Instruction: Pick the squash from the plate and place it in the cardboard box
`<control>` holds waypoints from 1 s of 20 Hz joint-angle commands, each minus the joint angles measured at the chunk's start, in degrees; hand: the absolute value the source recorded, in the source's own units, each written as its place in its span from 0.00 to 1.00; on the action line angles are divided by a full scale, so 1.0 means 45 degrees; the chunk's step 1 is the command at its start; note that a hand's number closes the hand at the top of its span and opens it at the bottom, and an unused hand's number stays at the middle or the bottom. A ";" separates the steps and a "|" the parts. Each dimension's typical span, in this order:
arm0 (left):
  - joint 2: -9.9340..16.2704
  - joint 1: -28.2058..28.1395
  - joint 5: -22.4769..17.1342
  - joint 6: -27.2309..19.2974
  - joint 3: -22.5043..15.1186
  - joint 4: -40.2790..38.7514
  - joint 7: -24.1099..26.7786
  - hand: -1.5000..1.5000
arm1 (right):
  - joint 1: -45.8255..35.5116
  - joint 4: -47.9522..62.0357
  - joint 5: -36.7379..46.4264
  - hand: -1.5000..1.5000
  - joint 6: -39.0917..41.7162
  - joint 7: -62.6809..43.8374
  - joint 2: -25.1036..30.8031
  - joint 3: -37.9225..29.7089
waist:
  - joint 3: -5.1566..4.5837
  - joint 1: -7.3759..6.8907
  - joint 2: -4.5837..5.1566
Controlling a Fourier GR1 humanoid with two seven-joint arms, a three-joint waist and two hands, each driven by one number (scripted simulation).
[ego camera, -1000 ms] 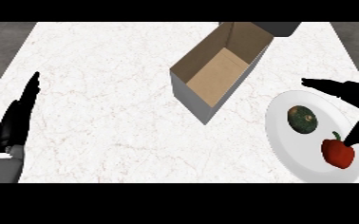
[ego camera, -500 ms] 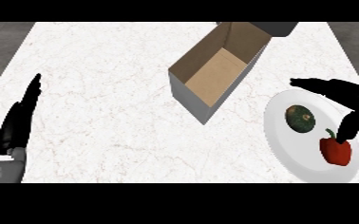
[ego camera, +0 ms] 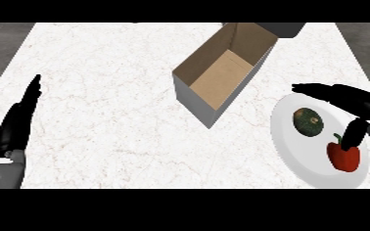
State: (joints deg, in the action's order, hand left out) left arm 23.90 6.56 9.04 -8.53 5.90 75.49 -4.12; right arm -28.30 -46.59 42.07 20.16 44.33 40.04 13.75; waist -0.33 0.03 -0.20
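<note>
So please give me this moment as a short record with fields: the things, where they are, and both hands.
squash: dark green, on the plate, not held
plate: white, at the counter's right edge
red pepper: on the plate, nearer the robot than the squash
cardboard box: open, nothing inside, left of the plate
right hand: open above the plate
left hand: open, resting at the left edge

Kitchen: marble counter [ego camera: 108, 103], plate [ego camera: 289, 147] of vegetables.

The round white plate [ego camera: 289, 147] is cut off by the right edge and the lower edge of the view, so its right rim does not show. The black right hand [ego camera: 339, 98] also runs out at the right edge, and its thumb is beside the stem of the red bell pepper [ego camera: 344, 156]. The far end of the open brown cardboard box [ego camera: 224, 73] is in front of a dark grey block [ego camera: 282, 28] at the top.
</note>
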 commanded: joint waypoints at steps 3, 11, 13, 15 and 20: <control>-0.0443 0.0156 0.0532 -0.0348 0.0139 -0.0961 0.0811 0.50 | 0.0902 -0.2053 -0.0449 0.00 0.1096 0.0006 -0.0042 -0.0468 | 0.0064 0.0071 0.0029; -0.0464 -0.0317 0.0286 0.0301 0.0540 -0.0333 0.0768 0.50 | 0.1156 -0.1939 0.1327 0.00 0.0774 -0.2006 -0.0754 -0.0032 | 0.0071 -0.0082 0.0062; -0.0184 0.0156 0.0567 0.0418 0.0425 0.0547 -0.0470 0.50 | 0.1147 -0.1527 0.1512 0.00 0.0654 -0.2077 -0.0863 -0.0245 | 0.0078 -0.0091 0.0055; -0.0596 0.0040 0.0643 0.0299 0.0440 -0.0118 0.0109 0.50 | 0.1717 -0.2710 0.1547 0.00 0.1118 -0.2693 -0.1124 -0.0264 | 0.0071 -0.0010 0.0036; -0.0570 0.0024 0.0780 0.0363 0.0372 0.0711 -0.0495 0.50 | 0.1006 -0.1173 0.2160 1.00 -0.1769 -0.2066 -0.2049 -0.0798 | 0.0086 -0.0099 0.0058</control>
State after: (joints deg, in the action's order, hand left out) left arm 21.96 5.98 11.47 -6.49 8.39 76.87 -4.06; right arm -23.51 -53.09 50.21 19.36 35.24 34.10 11.19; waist -0.27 -0.41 -0.11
